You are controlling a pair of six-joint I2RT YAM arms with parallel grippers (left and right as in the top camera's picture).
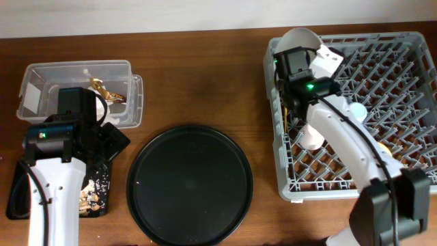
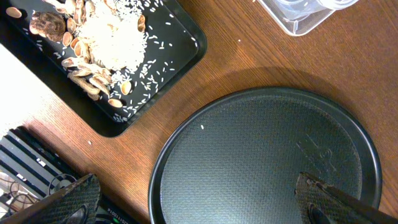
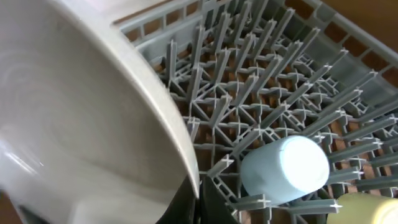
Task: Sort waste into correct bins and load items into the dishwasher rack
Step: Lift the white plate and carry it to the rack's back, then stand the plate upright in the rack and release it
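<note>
My right gripper [image 3: 194,202] is shut on the rim of the pale round plate [image 3: 81,118], which stands tilted on edge over the back-left corner of the grey dishwasher rack [image 1: 410,48]. A light-blue cup [image 3: 286,168] lies among the pegs, and a yellow bowl [image 3: 367,210] shows beside it. A wooden chopstick [image 1: 283,116] lies along the rack's left side. My left gripper [image 2: 199,205] hangs open over the edge of the round black tray, holding nothing. Beige food scraps and white crumbs [image 2: 112,43] lie in the shallow black tray [image 2: 180,43].
The large round black tray [image 1: 190,184] sits mid-table between the arms. The clear plastic box [image 1: 41,78] stands at the back left with a gold-brown scrap [image 1: 102,89] inside. The shallow black tray [image 1: 17,198] lies at the front left under my left arm.
</note>
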